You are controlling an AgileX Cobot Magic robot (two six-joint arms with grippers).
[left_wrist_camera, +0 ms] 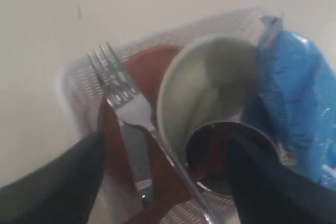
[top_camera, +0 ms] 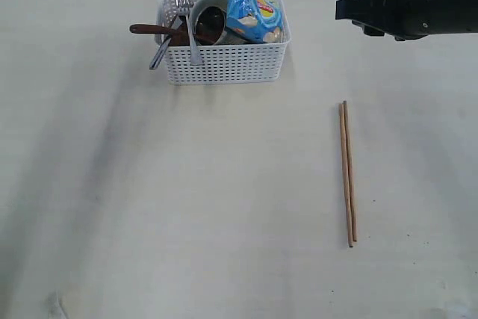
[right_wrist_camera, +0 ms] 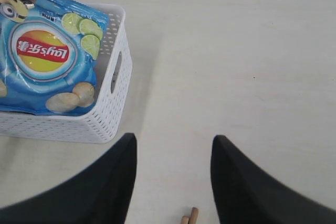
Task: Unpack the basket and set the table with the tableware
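The white basket (top_camera: pixel 224 63) stands at the far middle of the table (top_camera: pixel 187 199). It holds a steel fork (left_wrist_camera: pixel 118 85), a knife (left_wrist_camera: pixel 135 153), a cream bowl (left_wrist_camera: pixel 210 85), a steel cup (left_wrist_camera: pixel 223 153), a reddish-brown wooden spoon (top_camera: pixel 153 31) and a brown plate (left_wrist_camera: pixel 155 61). My left gripper (left_wrist_camera: pixel 165 136) hovers open right above these, fingers either side of the fork handle and cup, holding nothing. The pair of chopsticks (top_camera: pixel 347 173) lies on the table at the right. My right gripper (right_wrist_camera: pixel 174 139) hangs open and empty over bare table, beyond the chopsticks' far ends (right_wrist_camera: pixel 189 217).
A blue snack bag (top_camera: pixel 252 1) leans in the basket's right half, also seen in the right wrist view (right_wrist_camera: pixel 47 51). The basket's cut-out handle (right_wrist_camera: pixel 116 72) faces my right gripper. Pale tabletop stretches in front of the basket.
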